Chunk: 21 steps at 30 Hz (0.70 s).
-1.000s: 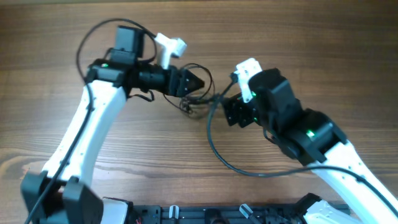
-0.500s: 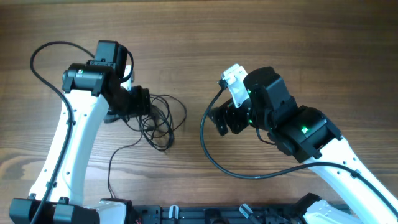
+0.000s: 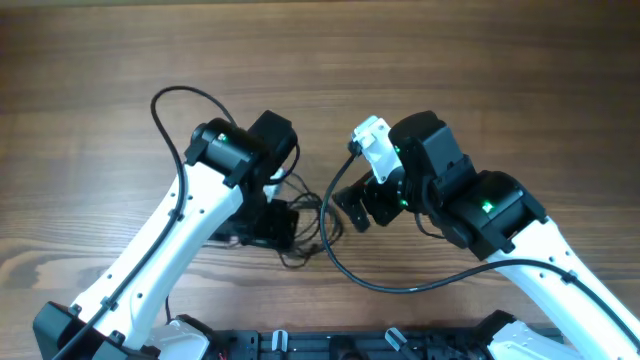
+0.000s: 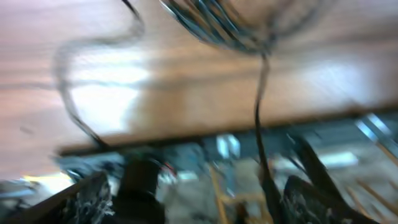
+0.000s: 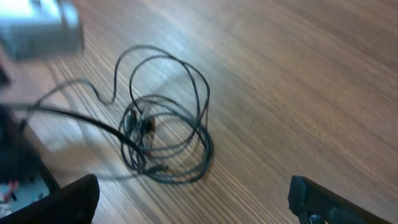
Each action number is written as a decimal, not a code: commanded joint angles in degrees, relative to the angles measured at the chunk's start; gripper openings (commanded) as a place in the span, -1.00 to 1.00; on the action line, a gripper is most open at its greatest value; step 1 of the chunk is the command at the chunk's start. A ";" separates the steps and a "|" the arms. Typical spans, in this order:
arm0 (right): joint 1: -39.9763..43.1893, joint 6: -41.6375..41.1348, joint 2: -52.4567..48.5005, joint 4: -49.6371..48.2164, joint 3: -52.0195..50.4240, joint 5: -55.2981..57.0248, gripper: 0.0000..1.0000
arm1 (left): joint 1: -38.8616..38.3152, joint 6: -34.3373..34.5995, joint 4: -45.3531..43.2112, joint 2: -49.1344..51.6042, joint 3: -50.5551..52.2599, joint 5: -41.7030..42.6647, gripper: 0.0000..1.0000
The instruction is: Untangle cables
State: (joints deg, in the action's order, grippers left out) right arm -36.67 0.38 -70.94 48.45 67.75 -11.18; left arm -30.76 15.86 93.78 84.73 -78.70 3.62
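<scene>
The cables (image 5: 165, 134) are lying in tangled loops on the counter (image 3: 450, 60), between the two arms. The left jaws are hanging open and empty beside them. The right jaws are standing wide open to their right, gripping nothing.

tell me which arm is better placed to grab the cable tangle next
Probably the left arm: its open jaws are lower and nearer the cables, nothing held. The left wrist view is blurred, though, with them only at its top edge.
</scene>
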 commanded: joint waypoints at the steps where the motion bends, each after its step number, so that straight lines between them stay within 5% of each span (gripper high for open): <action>1: -0.02 8.70 -0.76 2.14 -0.35 -5.27 1.00 | -0.20 -2.80 -4.35 -0.28 0.04 -11.78 0.82; 2: -0.02 12.98 -0.92 3.61 -0.35 -11.52 0.99 | -0.22 -9.27 -6.45 -0.28 0.04 -8.11 0.83; 4: -0.02 21.40 -1.51 8.00 -0.35 -20.35 1.00 | -0.26 -31.74 -7.43 -0.31 0.04 16.35 0.84; 6: -0.02 23.69 -2.64 9.70 -0.35 -20.37 0.99 | -0.94 -41.86 -5.68 -0.31 0.04 30.34 0.79; 8: -0.02 23.91 -4.15 9.64 -0.35 -20.15 0.99 | -2.32 -44.22 -4.33 -0.31 0.04 32.83 0.81; 12: -0.02 23.39 -7.21 7.63 -0.35 -19.34 1.00 | -4.00 -43.89 -2.86 -0.31 0.04 32.35 1.00; 14: -0.02 14.40 -7.74 1.81 -0.35 -10.75 0.99 | -4.00 -43.45 -2.93 -0.31 0.04 29.83 1.00; 19: 0.22 -15.37 -7.72 -6.45 -0.35 24.37 0.99 | -3.63 -15.41 -12.22 -0.31 0.04 -2.19 1.00; 21: 1.64 -16.83 -7.72 -7.80 -0.35 24.94 0.99 | -1.33 -11.08 -14.14 -0.31 0.04 -4.79 1.00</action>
State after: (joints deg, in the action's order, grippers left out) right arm -36.69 -5.72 -78.65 42.28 66.89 2.42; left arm -33.61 -6.04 81.30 84.73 -78.72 9.89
